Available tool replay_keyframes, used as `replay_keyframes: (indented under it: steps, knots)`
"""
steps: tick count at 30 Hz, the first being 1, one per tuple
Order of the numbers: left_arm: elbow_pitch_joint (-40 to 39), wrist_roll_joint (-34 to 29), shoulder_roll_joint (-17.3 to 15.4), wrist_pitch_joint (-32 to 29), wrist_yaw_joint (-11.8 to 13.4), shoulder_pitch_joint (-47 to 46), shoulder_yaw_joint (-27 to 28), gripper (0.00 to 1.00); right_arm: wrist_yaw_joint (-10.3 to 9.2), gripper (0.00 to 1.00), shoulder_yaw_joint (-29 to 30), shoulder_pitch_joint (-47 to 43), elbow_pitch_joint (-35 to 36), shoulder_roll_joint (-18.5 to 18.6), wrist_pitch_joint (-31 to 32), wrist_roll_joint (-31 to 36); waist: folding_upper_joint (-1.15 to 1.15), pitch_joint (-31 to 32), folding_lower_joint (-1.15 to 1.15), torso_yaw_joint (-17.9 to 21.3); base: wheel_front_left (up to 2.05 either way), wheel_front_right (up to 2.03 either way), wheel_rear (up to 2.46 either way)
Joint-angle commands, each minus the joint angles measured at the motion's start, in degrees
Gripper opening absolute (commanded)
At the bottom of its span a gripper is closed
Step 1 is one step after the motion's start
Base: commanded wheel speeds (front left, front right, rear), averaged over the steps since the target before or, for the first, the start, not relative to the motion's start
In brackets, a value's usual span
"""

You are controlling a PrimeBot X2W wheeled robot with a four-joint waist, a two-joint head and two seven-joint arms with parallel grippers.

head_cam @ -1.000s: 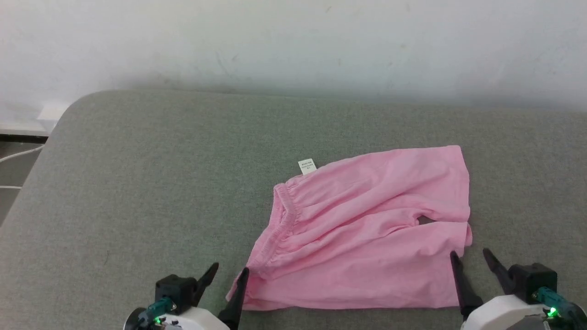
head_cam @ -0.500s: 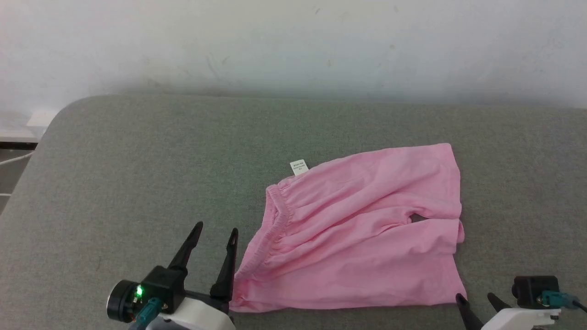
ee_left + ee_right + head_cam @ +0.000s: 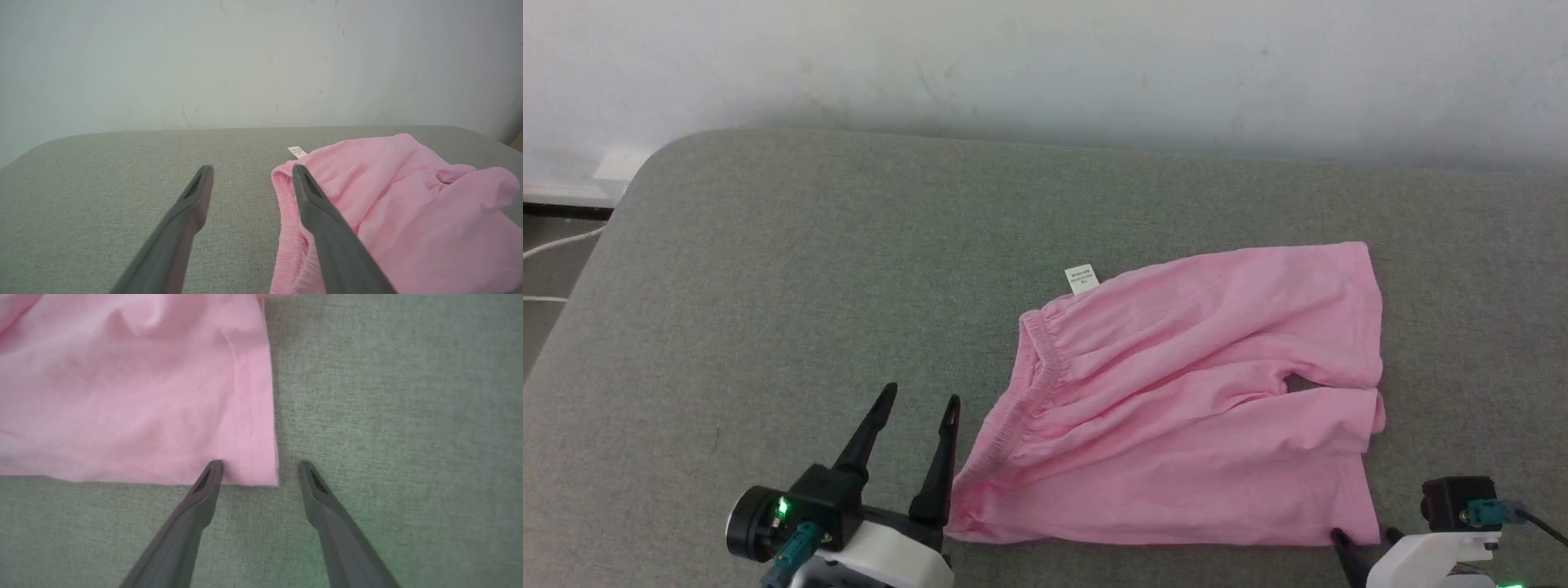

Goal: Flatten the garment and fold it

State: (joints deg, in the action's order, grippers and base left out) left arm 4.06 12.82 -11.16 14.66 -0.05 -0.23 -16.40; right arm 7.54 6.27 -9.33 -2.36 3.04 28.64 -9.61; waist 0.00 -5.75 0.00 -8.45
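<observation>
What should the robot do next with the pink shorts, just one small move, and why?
Probably ease the right gripper forward and close it on the near hem corner of the garment: its open fingers straddle that corner, and the left gripper stands open beside the waistband, so nothing is held.

We saw a grey cloth-covered surface (image 3: 768, 286) with a rounded corner. On it the pink garment (image 3: 1192, 408) lay spread and wrinkled, its white label (image 3: 1081, 278) resting on the cloth.
</observation>
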Motion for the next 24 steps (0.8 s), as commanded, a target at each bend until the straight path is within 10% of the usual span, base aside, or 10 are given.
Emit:
replay_keyframes:
  steps: [1, 2, 3, 5, 15, 24]
  knots:
    - [0.45, -0.79, 0.44, 0.33, -0.74, -0.65, 0.65, 1.0, -0.05, 0.99, -1.04, 0.64, -1.52, -0.16, 0.02, -0.37, 0.0, -0.6, 0.0, -0.57, 0.0, 0.0, 0.0]
    - [0.45, -0.79, 0.44, 0.33, -0.74, -0.65, 0.65, 1.0, -0.05, 0.99, -1.04, 0.64, -1.52, -0.16, 0.02, -0.37, 0.0, -0.6, 0.0, -0.57, 0.0, 0.0, 0.0]
    - [0.64, -0.94, 0.63, 0.33, -0.99, -0.59, 0.8, 1.0, -0.05, 0.48, -1.27, 0.76, -1.94, -0.16, -0.25, -0.54, 0.0, -0.67, 0.0, -0.6, 0.0, 0.0, 0.0]
    - [1.16, -1.22, 0.96, 0.33, -1.51, -0.42, 1.01, 1.0, -0.05, 0.0, -1.56, 0.99, -2.71, -0.16, -0.91, -0.51, 0.0, -0.7, 0.0, -0.58, 0.0, 0.0, 0.0]
    - [4.9, -0.43, -0.05, -1.02, -5.97, 1.08, -1.86, 1.0, -0.05, 0.0, 4.43, 0.24, -0.35, -0.16, -2.18, 0.26, 0.0, 1.03, 0.0, 0.95, 0.0, 0.0, 0.0]
    - [-0.25, 9.98, -10.02, -20.99, -7.41, -0.06, -14.86, 1.0, -0.05, 0.0, 5.89, -1.13, 3.46, -0.16, 0.27, -0.52, 0.0, 0.63, 0.0, 1.92, 0.0, 0.0, 0.0]
